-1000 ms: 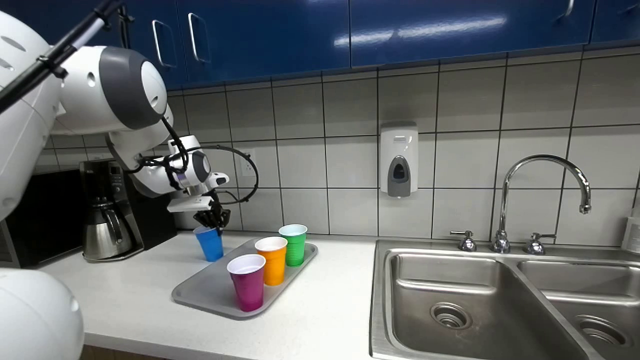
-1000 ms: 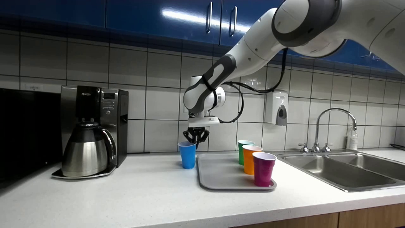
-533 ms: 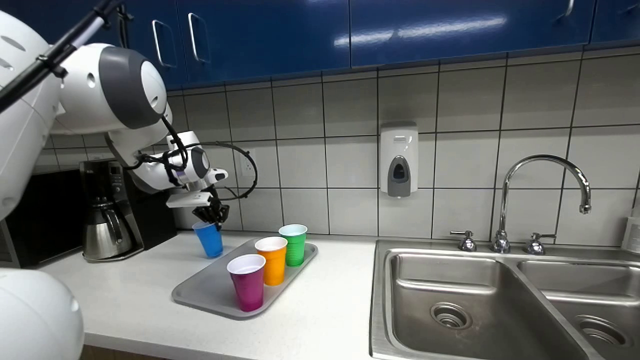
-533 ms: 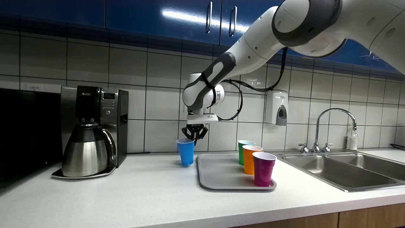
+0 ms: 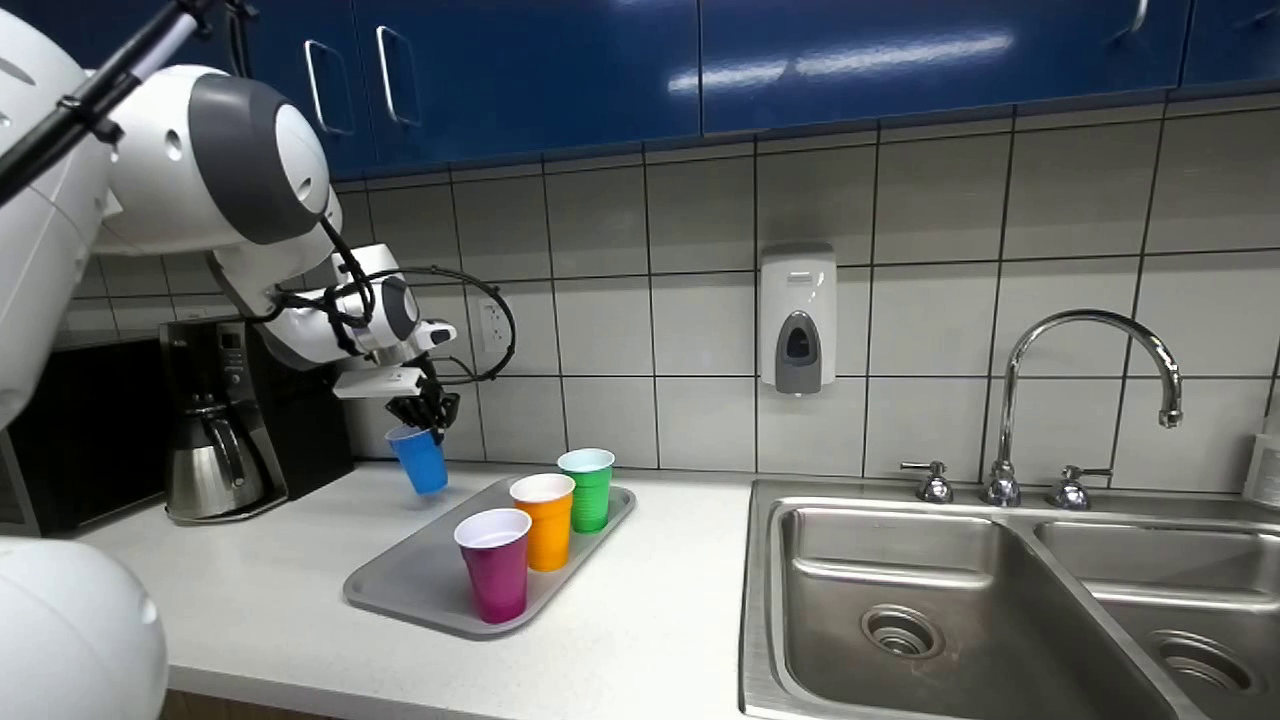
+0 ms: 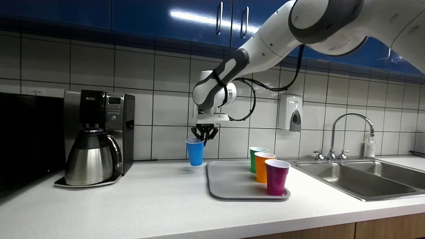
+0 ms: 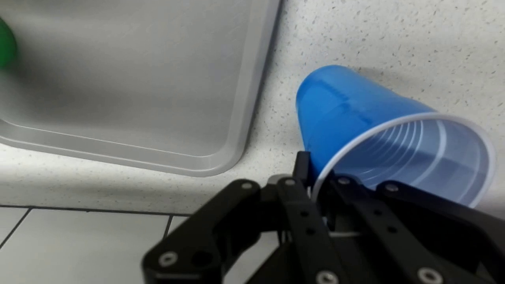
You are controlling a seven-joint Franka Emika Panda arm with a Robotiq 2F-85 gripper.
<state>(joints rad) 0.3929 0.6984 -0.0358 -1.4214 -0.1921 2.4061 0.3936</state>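
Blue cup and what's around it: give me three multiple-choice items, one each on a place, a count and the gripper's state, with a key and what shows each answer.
1. Where is the blue cup?
A) Down in the sink
B) Above the counter, beside the tray
C) On top of the coffee maker

2. How many cups stand on the tray?
A) One
B) Two
C) Three

3. How is the gripper?
A) Shut on the blue cup's wall
B) Wide open
C) Shut with nothing held

Key
1: B, its base hangs clear of the counter in both exterior views.
2: C, the purple cup, orange cup and green cup stand there.
3: A, the wrist view shows its jaws pinching the wall at the rim.
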